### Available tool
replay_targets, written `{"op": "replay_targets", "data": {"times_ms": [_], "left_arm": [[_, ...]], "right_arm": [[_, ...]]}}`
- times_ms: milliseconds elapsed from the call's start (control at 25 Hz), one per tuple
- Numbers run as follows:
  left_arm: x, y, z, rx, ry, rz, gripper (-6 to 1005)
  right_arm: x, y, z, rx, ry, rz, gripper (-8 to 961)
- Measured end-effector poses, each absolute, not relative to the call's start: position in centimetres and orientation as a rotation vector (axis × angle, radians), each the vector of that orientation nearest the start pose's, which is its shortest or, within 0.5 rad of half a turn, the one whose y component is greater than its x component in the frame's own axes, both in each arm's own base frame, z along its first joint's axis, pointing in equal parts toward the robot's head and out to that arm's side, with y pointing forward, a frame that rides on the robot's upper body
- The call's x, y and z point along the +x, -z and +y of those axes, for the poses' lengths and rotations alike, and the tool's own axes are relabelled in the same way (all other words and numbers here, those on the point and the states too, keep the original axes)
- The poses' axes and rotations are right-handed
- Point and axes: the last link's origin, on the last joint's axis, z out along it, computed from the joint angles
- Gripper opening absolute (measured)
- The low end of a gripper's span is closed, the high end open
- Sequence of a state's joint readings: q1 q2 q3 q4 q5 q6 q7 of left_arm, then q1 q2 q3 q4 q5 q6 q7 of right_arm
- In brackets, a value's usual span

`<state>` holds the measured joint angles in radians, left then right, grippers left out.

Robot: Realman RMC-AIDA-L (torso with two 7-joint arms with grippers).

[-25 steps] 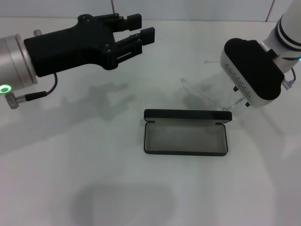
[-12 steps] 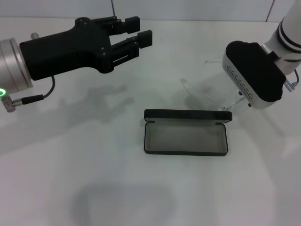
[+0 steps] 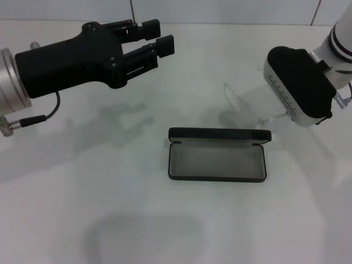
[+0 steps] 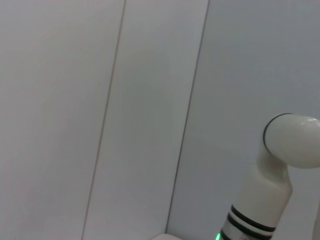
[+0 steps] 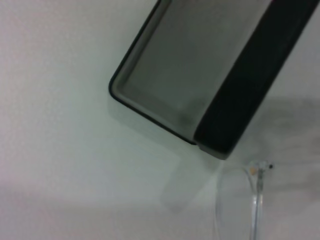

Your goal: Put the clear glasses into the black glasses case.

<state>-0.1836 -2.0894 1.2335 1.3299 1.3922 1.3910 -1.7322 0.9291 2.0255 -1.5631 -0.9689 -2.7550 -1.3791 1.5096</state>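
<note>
The case lies open in the middle of the table, its lid standing along the far edge and the grey lining facing up, with nothing in it. The glasses are just beyond the lid, to its far right, under the right end effector; in the head view only faint clear outlines show, and the right wrist view catches a clear arm with its hinge beside the case corner.

Whether the right end effector has hold of them I cannot tell: its fingers are hidden behind the wrist body, and it is not plain if the glasses rest on the table or hang just off it. The left end effector hovers far left over the table, fingers a little parted, holding nothing.

The glasses look light, thin and smooth, so likely slippery and easily scratched or bent. The arms seem flexible; a firmer hold is probably at the front frame or near a hinge. Being nearly as long as the case, they would need lining up lengthwise before lowering in.
</note>
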Motion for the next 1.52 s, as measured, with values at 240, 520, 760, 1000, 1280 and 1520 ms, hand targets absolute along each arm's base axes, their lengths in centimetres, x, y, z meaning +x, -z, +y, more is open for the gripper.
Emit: {"op": "replay_targets", "data": {"times_ms": [240, 520, 760, 1000, 1280, 1520], "left_arm": [[-17.3, -5.4, 29.7, -2.559, 1.116, -0.488, 412], [-17.1, -5.7, 29.3, -2.561, 1.158, -0.475, 412], [-17.3, -5.9, 29.4, -2.547, 1.214, -0.468, 410], [-16.4, -6.4, 29.0, -2.552, 1.329, -0.367, 406], [-15.3, -8.6, 27.1, -2.532, 1.525, -0.142, 185], [-14.4, -8.4, 27.1, -2.540, 1.579, -0.066, 110]], "right_arm": [[15.0, 1.5, 40.8, -2.689, 1.135, -0.817, 97], [14.7, -3.1, 39.9, -2.587, 1.008, -0.652, 77], [13.7, -8.3, 38.3, -2.502, 0.580, -0.412, 78], [12.9, -9.2, 32.9, -2.552, -0.123, -0.391, 78], [14.8, -4.3, 29.7, -2.718, -0.579, -0.348, 78], [14.8, -2.7, 29.8, -2.789, -0.752, -0.316, 78]]}}
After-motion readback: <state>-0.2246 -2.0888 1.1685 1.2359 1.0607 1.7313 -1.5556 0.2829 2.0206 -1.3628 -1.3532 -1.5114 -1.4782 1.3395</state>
